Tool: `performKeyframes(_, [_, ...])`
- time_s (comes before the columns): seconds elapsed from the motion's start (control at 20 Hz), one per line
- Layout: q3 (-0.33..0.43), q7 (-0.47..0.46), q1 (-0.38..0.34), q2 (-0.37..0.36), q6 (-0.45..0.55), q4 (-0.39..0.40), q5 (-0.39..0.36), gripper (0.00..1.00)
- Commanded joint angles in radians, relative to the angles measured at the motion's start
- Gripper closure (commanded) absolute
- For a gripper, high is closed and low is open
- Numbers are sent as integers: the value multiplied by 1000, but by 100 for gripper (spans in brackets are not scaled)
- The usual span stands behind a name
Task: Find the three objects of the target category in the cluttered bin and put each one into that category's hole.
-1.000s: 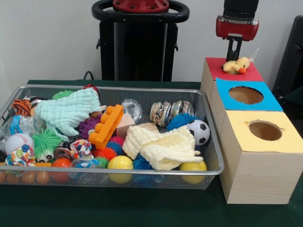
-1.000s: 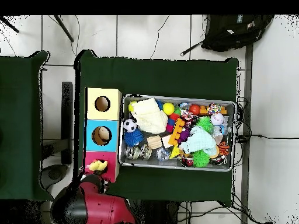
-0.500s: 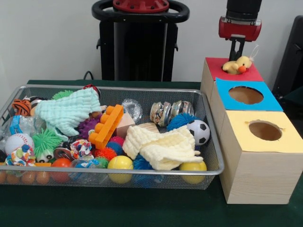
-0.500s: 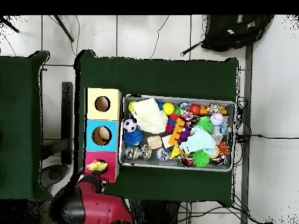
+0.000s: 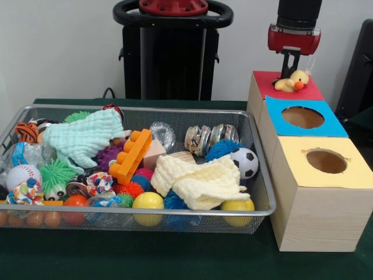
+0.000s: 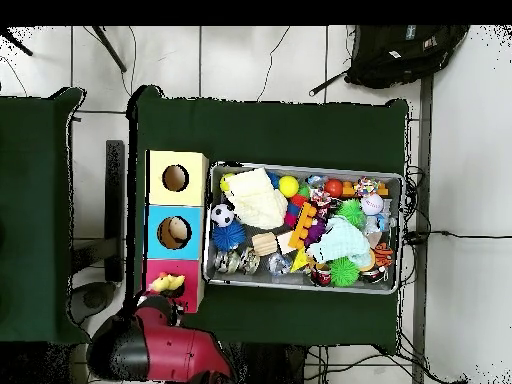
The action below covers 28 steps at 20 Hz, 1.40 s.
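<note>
One pale-yellow toy figure with an orange beak lies on the red top of the far wooden box. It also shows in the overhead view. My gripper hangs right behind it, its tip just above and behind the figure. The wire mesh bin is full of toys to the left of the boxes, and it shows in the overhead view too. No other pale-yellow figure shows in the bin.
A blue-topped box and a yellow-topped box stand in a row with the red one, each with a round hole. The bin holds a soccer ball, cloths, an orange brick, spiky balls and smooth yellow balls.
My gripper has shifted only slightly above the red box. The pale-yellow figure has stayed on the red top.
</note>
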Motion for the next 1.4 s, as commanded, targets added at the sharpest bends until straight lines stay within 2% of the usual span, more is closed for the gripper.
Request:
performKeyframes(0.05, [101, 186, -41, 20, -56, -96, 19, 100])
performKeyframes(0.5, [110, 173, -64, 3, -30, -77, 9, 100])
performKeyframes(0.7, [109, 153, -84, -41, 14, -49, -5, 100])
performKeyframes(0.95, [90, 121, -101, -130, 108, -17, -18, 100])
performKeyframes(1.15, [88, 105, -116, -180, 140, 11, -30, 100])
performKeyframes(1.4, [98, 105, -124, -183, 137, 24, -33, 100])
